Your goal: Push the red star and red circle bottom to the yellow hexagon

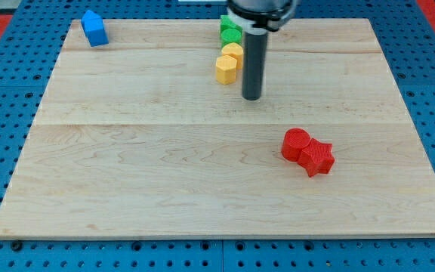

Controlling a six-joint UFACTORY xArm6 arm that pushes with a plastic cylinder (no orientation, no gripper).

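The red circle (295, 144) and the red star (318, 158) lie touching each other at the view's lower right, the star to the right of the circle. The yellow hexagon (226, 69) lies near the view's top centre, with another yellow block (234, 52) just above it. My tip (252, 97) stands just right of and slightly below the yellow hexagon, well up and to the left of the red pair. It touches no block.
Two green blocks (230, 29) sit above the yellow ones at the view's top, partly hidden by the arm. A blue block (94, 29) stands at the top left corner. The wooden board (127, 174) ends on all sides in blue pegboard.
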